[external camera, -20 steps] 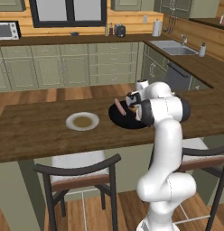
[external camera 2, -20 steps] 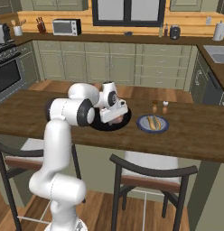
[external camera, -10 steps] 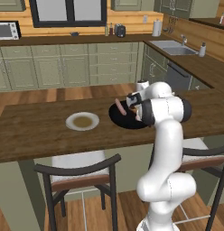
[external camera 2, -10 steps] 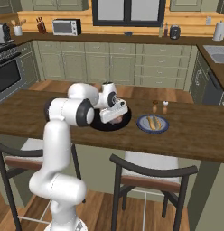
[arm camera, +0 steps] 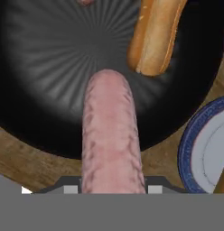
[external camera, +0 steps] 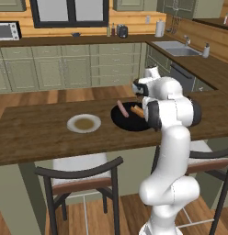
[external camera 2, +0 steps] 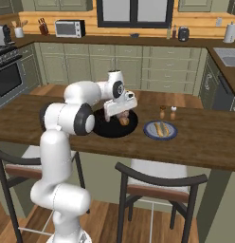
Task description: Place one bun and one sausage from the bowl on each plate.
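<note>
The hand (external camera 2: 120,113) sits at the centre of the right base view, over the black bowl (external camera 2: 101,128) on the wooden table (external camera 2: 200,142), its jaws closed on a pink sausage (arm camera: 111,140) that runs up the middle of the hand view. A bun (arm camera: 154,36) lies in the bowl at the upper right of that view (another sausage (external camera: 122,109) rests there too). The blue plate (external camera 2: 151,133) with a bun (external camera 2: 160,128) is right of the bowl; the white plate (external camera: 72,127) lies at centre left of the left base view
</note>
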Robot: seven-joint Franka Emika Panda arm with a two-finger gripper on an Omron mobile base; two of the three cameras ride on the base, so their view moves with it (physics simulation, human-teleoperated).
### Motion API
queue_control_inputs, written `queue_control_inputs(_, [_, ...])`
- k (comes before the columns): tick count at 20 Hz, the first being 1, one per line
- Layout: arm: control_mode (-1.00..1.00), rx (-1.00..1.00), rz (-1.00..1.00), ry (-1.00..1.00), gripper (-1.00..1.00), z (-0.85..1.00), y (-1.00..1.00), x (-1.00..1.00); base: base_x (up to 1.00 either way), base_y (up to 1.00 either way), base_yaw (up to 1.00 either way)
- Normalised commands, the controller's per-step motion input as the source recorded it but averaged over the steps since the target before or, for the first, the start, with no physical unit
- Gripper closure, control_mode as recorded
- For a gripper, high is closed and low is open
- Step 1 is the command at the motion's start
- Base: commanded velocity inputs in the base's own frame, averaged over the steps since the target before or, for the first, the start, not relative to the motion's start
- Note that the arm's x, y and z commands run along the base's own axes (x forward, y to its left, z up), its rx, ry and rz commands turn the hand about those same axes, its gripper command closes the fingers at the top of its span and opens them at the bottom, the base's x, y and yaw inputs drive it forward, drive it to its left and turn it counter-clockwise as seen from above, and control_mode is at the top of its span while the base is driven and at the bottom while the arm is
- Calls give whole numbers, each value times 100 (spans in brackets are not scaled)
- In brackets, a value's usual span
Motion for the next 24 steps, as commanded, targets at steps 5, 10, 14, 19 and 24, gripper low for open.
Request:
queue_control_inputs(5, [-100,26,-36,-12,100,15,-100,-7,0,0,0])
queue_control_inputs(10, [-100,20,-29,-12,100,0,-89,-16,0,0,0])
queue_control_inputs(14, [-100,7,-13,6,100,-35,-65,27,0,0,0])
queue_control_inputs(19, [-100,0,0,1,100,-39,-8,34,0,0,0])
queue_control_inputs(24, [-100,1,-3,-4,100,-34,-10,10,0,0,0])
